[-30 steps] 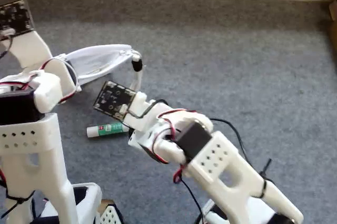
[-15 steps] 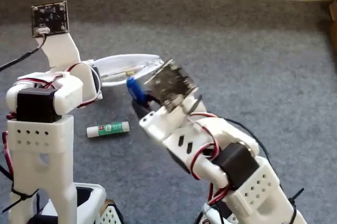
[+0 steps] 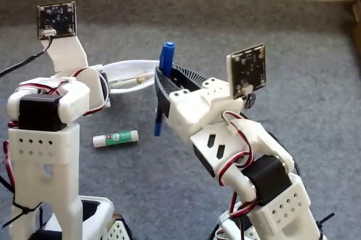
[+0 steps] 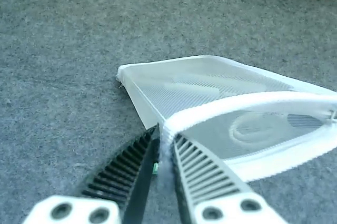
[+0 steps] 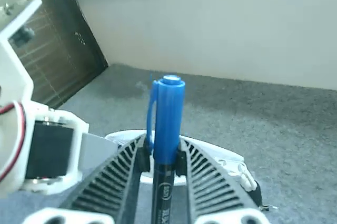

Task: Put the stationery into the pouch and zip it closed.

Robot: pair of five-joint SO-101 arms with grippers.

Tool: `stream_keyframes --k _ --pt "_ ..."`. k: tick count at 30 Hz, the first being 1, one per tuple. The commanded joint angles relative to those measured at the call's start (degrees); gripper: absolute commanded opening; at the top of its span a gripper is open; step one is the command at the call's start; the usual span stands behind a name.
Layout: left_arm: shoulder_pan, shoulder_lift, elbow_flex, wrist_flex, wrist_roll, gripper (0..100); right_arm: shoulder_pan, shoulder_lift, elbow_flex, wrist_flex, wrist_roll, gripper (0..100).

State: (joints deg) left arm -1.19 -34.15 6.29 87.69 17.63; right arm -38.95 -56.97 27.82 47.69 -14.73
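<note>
Left hand pinching pouch rim; right hand pinching blue pen upright; glue stick on carpet

1. The high view looks down at a slant over the grey carpet, with the pouch at middle distance.
2. The left wrist view looks steeply down along the left gripper, very close to the pouch's mesh.
3. The right wrist view sits higher than the pouch, facing nearly level past the right gripper and its blue pen toward a wall.
4. All three views share the pouch.
</note>
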Motion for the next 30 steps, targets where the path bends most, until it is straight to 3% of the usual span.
stream_keyframes --k 1,5,15,25,30 --pt "0.9 -1.2 -2.8 0.1 -0.4 1 0.7 -1.2 -0.7 -4.5 -7.6 1.5" --pt "0.9 -1.2 -2.8 0.1 -0.4 1 0.7 -1.2 -0.7 -6.1 -14.8 1.5" --pt "0.9 -1.2 -2.8 0.2 -0.4 1 0.9 -1.2 0.8 -11.7 -20.9 1.5" --pt "0.8 -1.2 -2.8 0.2 -0.4 1 8.3 -1.3 21.9 -49.3 -20.9 1.5" --pt "0.8 -1.2 -2.7 0.2 -0.4 1 8.0 -0.8 26.8 -56.2 -20.9 1.5"
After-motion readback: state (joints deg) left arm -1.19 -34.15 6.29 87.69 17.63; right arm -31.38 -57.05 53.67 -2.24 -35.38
